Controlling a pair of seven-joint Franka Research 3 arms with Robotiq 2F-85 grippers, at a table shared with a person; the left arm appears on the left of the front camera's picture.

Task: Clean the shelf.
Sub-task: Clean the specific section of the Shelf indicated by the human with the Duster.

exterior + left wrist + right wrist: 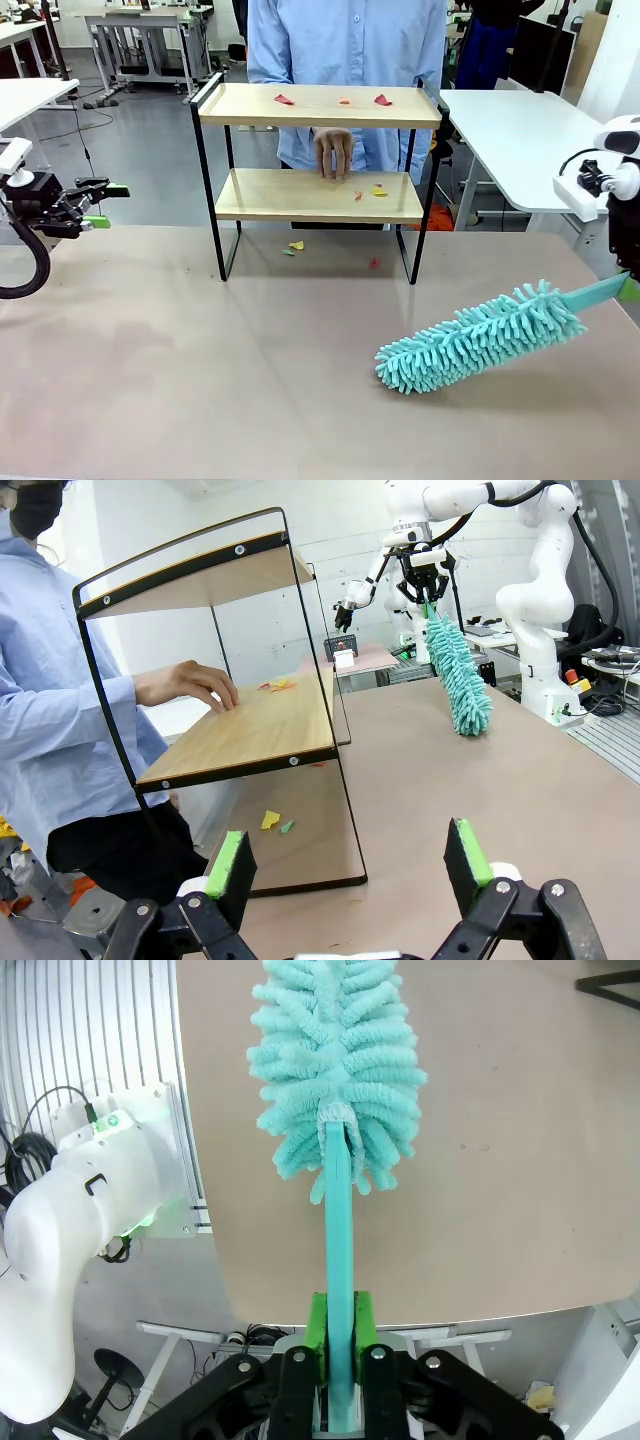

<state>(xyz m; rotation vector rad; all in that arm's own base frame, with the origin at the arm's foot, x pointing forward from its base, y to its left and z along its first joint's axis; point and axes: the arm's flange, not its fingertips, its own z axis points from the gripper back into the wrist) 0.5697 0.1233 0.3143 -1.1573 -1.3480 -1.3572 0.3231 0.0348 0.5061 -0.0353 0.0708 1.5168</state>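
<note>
The shelf point(310, 106) stands at the table's far middle, with red and orange paper scraps point(284, 99) on its top board. More scraps point(378, 190) lie on the lower board, and others point(296, 244) lie on the table under it. A person's hand point(333, 152) rests on the lower board. My right gripper point(340, 1325) is shut on the handle of a teal fluffy duster point(480, 335), whose head lies low over the table at front right, apart from the shelf. My left gripper point(105, 205) hangs open and empty at the far left. Its wrist view shows the shelf point(250, 725) side-on and the duster point(455, 670).
A person in a light-blue shirt point(345, 45) stands right behind the shelf. White tables stand at the back right point(520, 130) and back left point(25, 95). The brown tabletop point(200, 360) stretches bare in front of the shelf.
</note>
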